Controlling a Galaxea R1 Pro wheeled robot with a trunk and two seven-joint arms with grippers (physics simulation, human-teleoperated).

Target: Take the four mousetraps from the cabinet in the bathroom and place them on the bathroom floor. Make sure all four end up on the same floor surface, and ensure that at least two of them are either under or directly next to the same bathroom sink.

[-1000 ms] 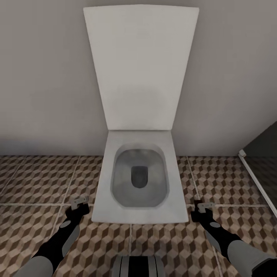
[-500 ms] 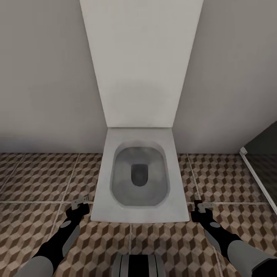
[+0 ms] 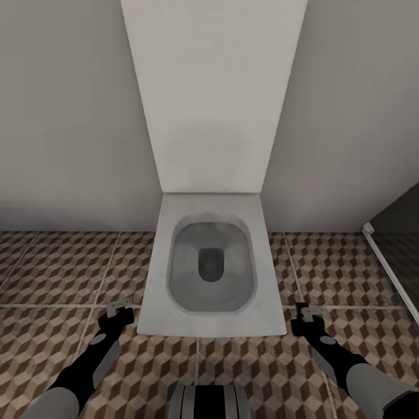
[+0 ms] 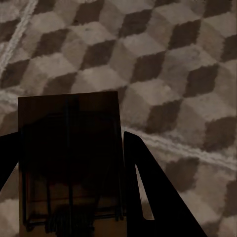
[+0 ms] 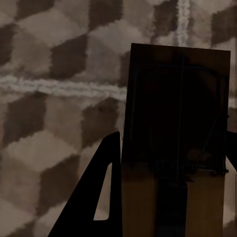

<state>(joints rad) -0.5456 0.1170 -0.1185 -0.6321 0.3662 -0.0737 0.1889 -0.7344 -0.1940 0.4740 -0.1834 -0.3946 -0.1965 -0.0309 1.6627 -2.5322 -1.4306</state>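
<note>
Each gripper – left point(image 3: 120, 306), right point(image 3: 309, 314) – was clamped on a trap point(image 4: 69, 158), point(image 5: 175, 143), low over the floor point(image 3: 52, 273) either side of a toilet point(image 3: 211, 265). Best carry them level to the sink, probably elsewhere, w/o bumping anything.

Head view: flat, even, diffuse light, source not discernible. Wall point(image 3: 64, 116) pale and evenly lit, no glare. Toilet point(image 3: 210, 273) soft-edged, bowl shaded grey inside. Whole render slightly blurry; bathroom floor point(image 3: 58, 267) pattern smeared toward lower corners. Wide-angle stretch at the edges (toilet lid flares upward). Both wrist views dim and pixelated: fingers point(image 4: 158, 197) near-black silhouettes, held boards point(image 5: 177, 138) deep in shadow, tiles behind blocky.
</note>
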